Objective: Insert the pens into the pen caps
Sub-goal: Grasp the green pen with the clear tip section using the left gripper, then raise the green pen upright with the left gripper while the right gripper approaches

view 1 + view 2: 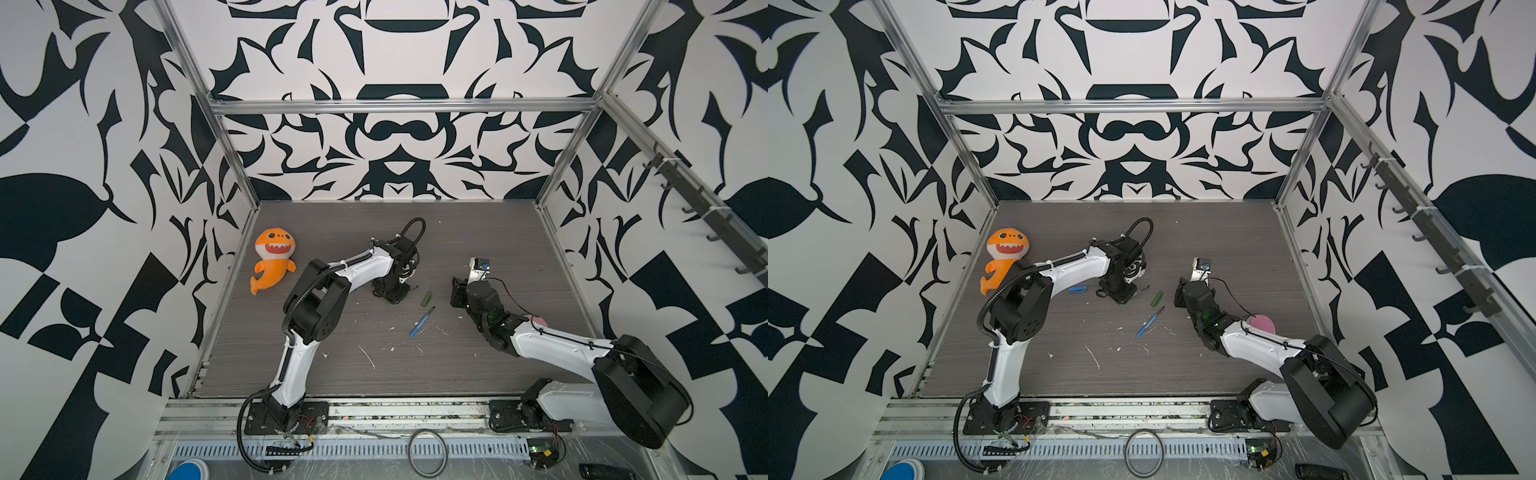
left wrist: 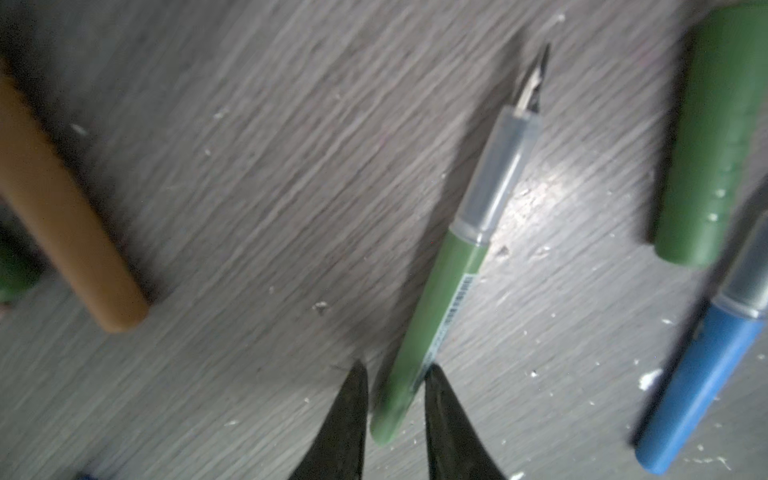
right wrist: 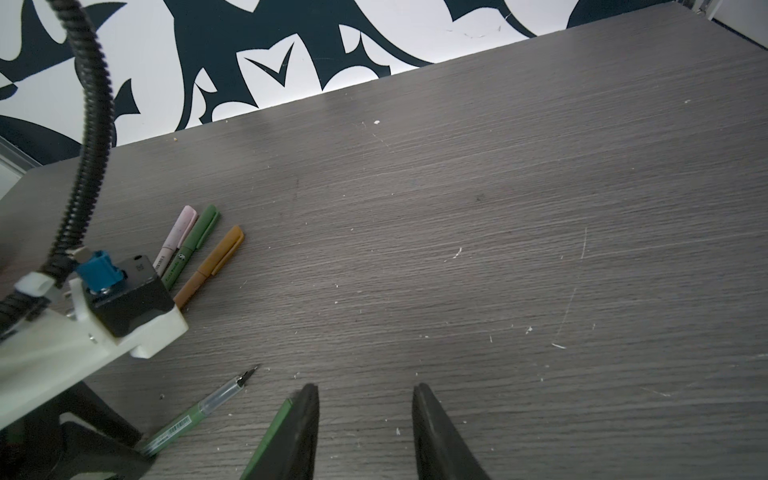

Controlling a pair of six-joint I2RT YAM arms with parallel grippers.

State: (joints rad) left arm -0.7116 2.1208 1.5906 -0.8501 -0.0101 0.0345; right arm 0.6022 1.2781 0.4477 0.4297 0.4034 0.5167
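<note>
**Green plastic pen (image 2: pixel 436 316) sits between the fingertips of the left tool (image 2: pixel 395 376)**

Slim and uncapped, with a clear grip section and a bare metal nib, the green plastic pen lies flat on the grey wood-grain desk (image 2: pixel 249 166). Its blunt tail is between the left tool's two dark fingers (image 2: pixel 349 415), and its nib points away from that tool. The jaws stand narrowly apart. One finger meets the barrel, and a thin strip of desk shows beside the other.

A short, stubby green plastic cap (image 2: pixel 715 137) lies off to one side of the left tool, with an uncapped blue plastic pen (image 2: pixel 698 395) next to it. In both top views this cap lies between the two tools.

A short blue plastic cap (image 1: pixel 1078 289) lies just behind the left tool, beside its forearm.

The right tool (image 3: pixel 365 399) is raised above the desk, its jaws moderately apart around bare wood, holding nothing. The green plastic cap lies just outside one of its fingers.

Beyond the left tool, three capped pens lie side by side: pale pink (image 3: pixel 174 237), green (image 3: pixel 191 245) and orange-brown (image 3: pixel 212 266).

An orange plush shark (image 1: pixel 272 262) lies well apart from both tools.
</note>
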